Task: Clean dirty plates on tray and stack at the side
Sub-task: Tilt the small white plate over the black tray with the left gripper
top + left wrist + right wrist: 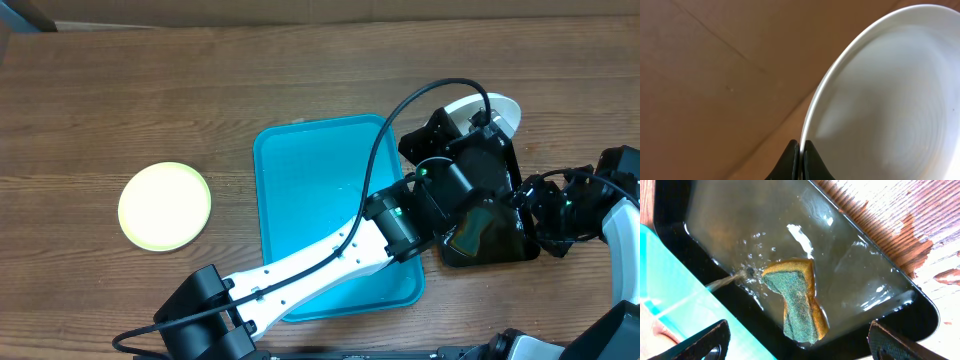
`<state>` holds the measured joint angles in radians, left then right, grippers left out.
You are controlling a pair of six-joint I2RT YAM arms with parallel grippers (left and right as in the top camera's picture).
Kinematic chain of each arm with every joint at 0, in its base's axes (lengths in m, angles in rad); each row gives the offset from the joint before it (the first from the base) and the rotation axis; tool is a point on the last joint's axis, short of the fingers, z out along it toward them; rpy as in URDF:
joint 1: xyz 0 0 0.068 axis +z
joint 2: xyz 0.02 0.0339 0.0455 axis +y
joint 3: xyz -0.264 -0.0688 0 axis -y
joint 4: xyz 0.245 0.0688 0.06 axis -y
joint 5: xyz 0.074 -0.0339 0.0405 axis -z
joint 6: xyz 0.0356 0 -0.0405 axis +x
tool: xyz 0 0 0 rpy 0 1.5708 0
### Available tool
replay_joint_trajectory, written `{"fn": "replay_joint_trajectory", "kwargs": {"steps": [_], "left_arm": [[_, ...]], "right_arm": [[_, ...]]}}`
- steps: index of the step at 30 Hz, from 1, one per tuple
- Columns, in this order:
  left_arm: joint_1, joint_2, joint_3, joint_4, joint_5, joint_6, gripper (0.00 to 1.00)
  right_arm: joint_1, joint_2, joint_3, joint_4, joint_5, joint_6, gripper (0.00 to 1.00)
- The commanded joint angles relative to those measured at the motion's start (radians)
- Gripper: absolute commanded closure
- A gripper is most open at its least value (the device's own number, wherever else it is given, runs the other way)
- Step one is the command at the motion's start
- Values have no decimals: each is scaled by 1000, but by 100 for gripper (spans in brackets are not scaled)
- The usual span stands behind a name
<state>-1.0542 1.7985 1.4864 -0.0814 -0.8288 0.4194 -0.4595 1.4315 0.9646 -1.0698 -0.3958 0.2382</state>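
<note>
You held the white plate (890, 100) tilted over the black tray (922, 307), left jaws clamped on its rim, so water (725, 281) ran off beside the sponge (797, 300) rather than onto the turquoise tray (300, 190); right jaws hung apart above, ready for the sponge.
</note>
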Motion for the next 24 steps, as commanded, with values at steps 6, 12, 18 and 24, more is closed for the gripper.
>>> {"fn": "replay_joint_trajectory", "kwargs": {"steps": [6,12,18,24], "left_arm": [[-25,13,23,28,-39,143,96],[-46,13,23,58,-48,145,96],[-47,14,23,18,-69,14,96],[-56,14,23,-2,-79,48,96]], "right_arm": [[-6,-8,-3,2,-6,-8,10],[-6,-8,-3,3,-6,-8,10],[-6,-8,-3,5,-6,-7,10],[-6,-8,-3,6,-6,-7,10]]}}
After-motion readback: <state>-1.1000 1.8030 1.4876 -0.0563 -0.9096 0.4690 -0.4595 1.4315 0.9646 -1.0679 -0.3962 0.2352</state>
